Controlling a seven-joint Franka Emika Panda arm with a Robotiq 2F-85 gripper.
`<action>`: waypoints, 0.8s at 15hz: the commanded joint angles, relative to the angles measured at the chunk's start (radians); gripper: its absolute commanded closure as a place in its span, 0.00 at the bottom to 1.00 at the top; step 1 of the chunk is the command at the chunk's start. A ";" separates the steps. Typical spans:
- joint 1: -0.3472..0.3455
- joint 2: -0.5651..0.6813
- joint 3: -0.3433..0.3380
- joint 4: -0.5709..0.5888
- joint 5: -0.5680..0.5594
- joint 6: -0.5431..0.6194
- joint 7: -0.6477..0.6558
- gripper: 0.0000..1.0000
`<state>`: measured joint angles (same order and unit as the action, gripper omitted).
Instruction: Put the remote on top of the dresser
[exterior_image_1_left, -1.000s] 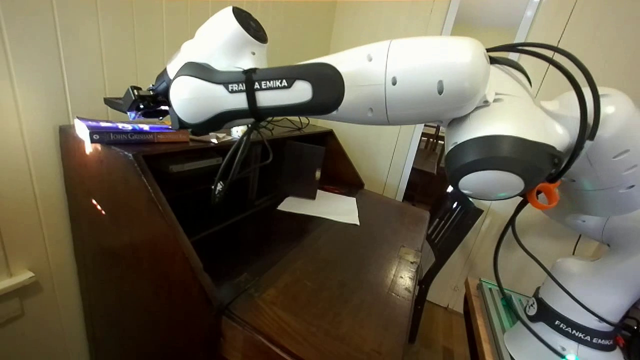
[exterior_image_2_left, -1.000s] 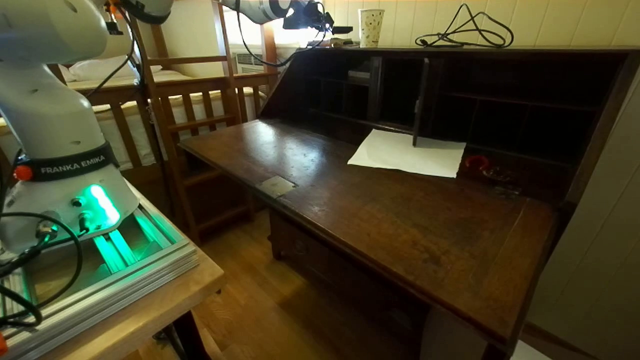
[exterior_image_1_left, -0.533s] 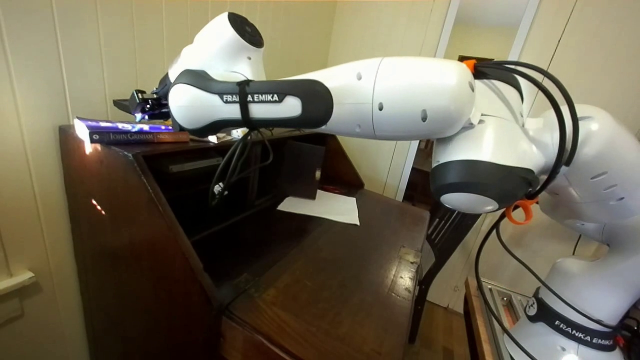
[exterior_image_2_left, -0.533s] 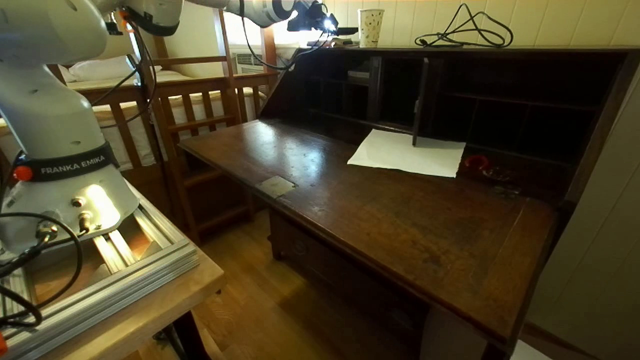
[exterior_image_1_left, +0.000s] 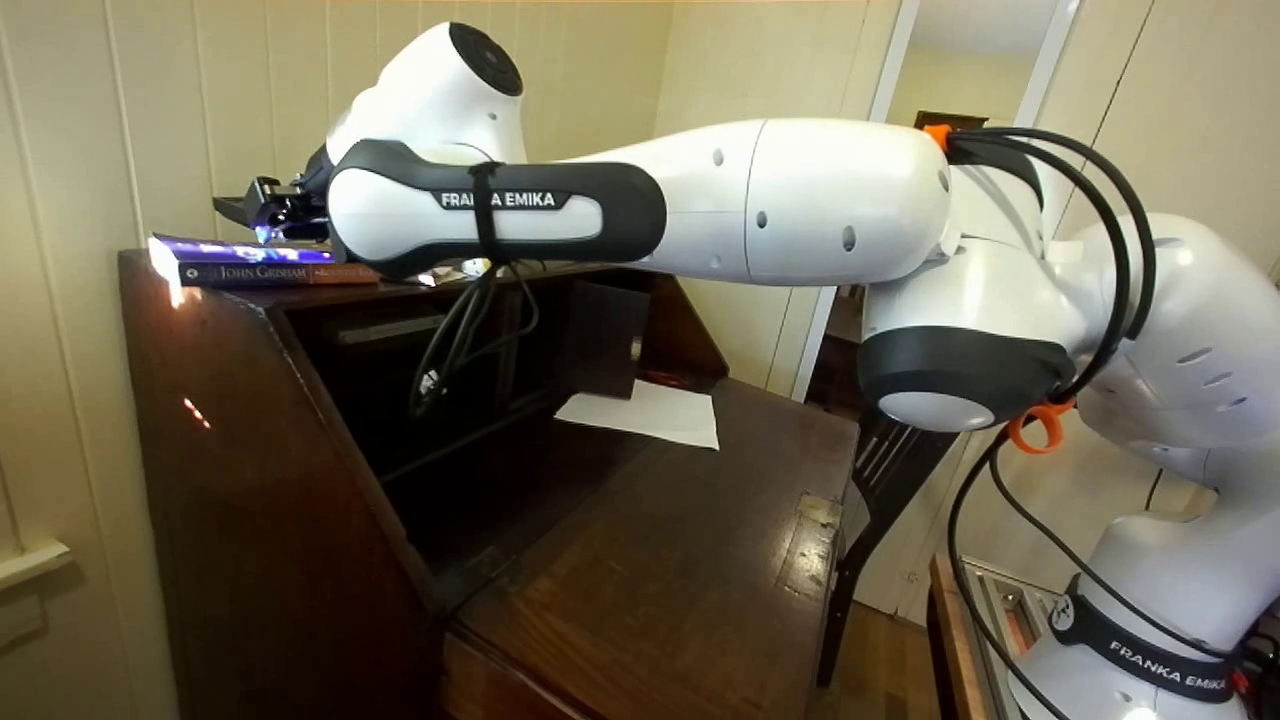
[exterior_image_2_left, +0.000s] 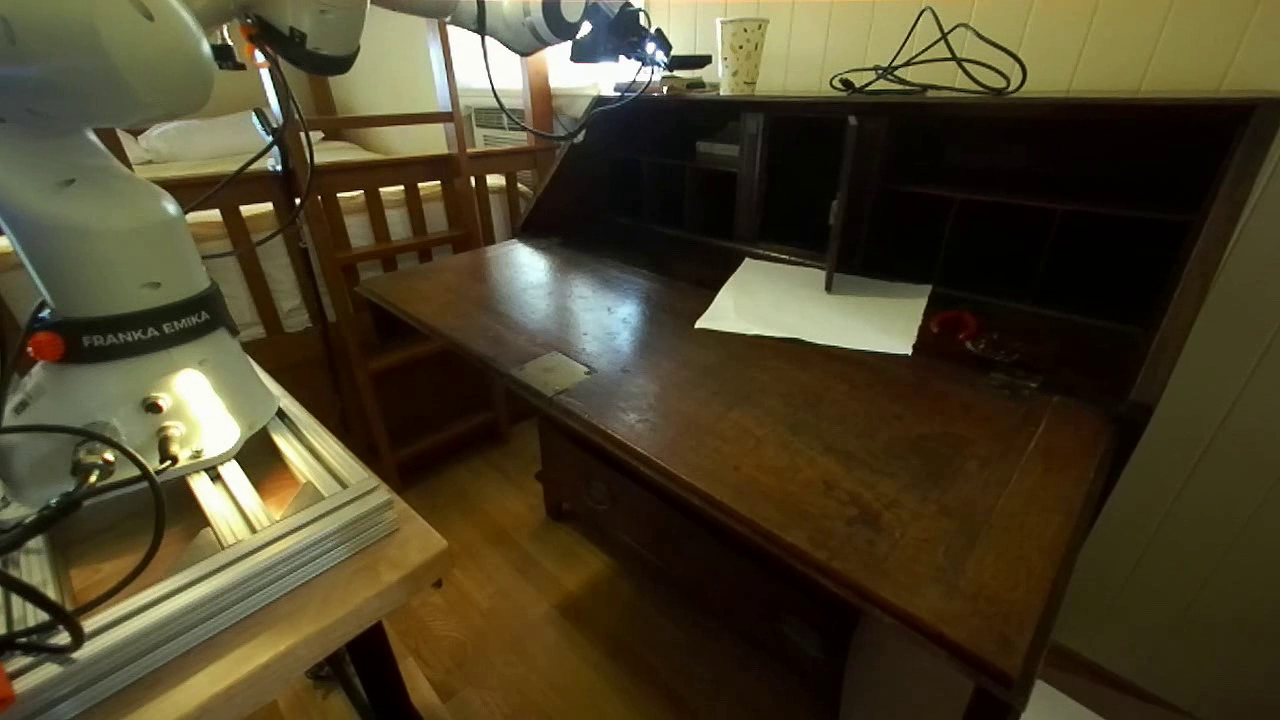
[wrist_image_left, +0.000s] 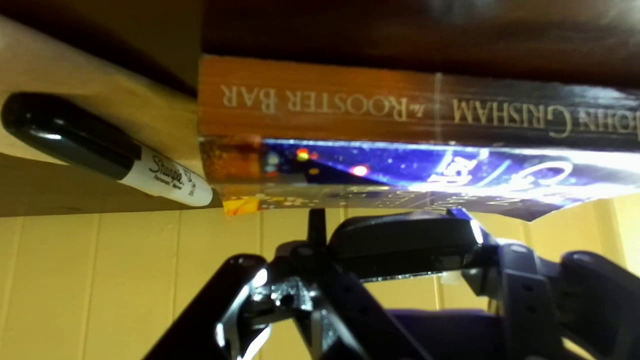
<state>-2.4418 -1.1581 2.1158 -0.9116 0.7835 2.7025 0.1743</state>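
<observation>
The remote is a dark, flat, long thing (wrist_image_left: 405, 245), held crosswise between the fingers in the wrist view. Its end sticks out past the gripper in both exterior views, as the remote tip (exterior_image_1_left: 230, 209) and again (exterior_image_2_left: 690, 62). My gripper (exterior_image_1_left: 275, 210) is shut on it, just above a book on the dresser top; it also shows in an exterior view (exterior_image_2_left: 650, 48). The dresser (exterior_image_1_left: 270, 480), dark reddish-brown wood with its front panel (exterior_image_2_left: 800, 430) folded down, stands below. Any gap between remote and book is hard to judge.
A John Grisham book (exterior_image_1_left: 260, 272) lies on the dresser top; its spine shows in the wrist view (wrist_image_left: 320, 100). A Sharpie marker (wrist_image_left: 110, 150) lies beside it. A paper cup (exterior_image_2_left: 742, 55) and a coiled black cable (exterior_image_2_left: 930, 70) stand farther along. White paper (exterior_image_2_left: 820, 305) lies on the panel.
The forearm and elbow have come down. The gripper, with the remote in it, has shifted only slightly and stays just above the book. The base light has gone from green to white.
</observation>
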 joint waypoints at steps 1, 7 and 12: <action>-0.017 -0.010 -0.002 0.052 -0.005 -0.027 0.029 0.12; 0.007 0.009 -0.005 0.028 -0.009 -0.029 0.016 0.00; 0.098 0.074 -0.048 -0.088 -0.016 -0.014 -0.017 0.00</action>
<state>-2.4178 -1.1472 2.0997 -0.9012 0.7810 2.6994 0.1760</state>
